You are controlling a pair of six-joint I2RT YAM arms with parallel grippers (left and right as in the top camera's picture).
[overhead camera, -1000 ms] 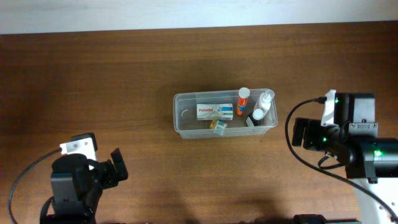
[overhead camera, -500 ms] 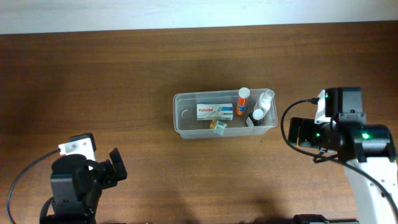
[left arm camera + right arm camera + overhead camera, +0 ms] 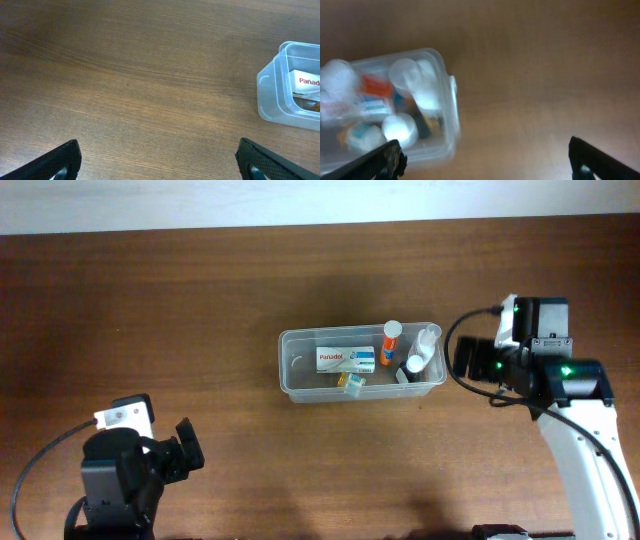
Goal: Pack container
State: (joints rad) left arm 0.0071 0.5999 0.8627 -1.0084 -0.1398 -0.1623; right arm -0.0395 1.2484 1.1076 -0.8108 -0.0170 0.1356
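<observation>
The clear plastic container stands mid-table. Inside it lie a white Panadol box, an orange bottle with a white cap, a white bottle and a small yellow item. My right gripper is open and empty, just right of the container's right end; the container's corner shows blurred in the right wrist view. My left gripper is open and empty at the front left, far from the container, whose left end shows in the left wrist view.
The brown wooden table stretches all round. A pale wall strip runs along its far edge. Black cables loop beside both arms.
My right arm has moved down and left, toward the container's right end. The left arm and the container's contents have not moved.
</observation>
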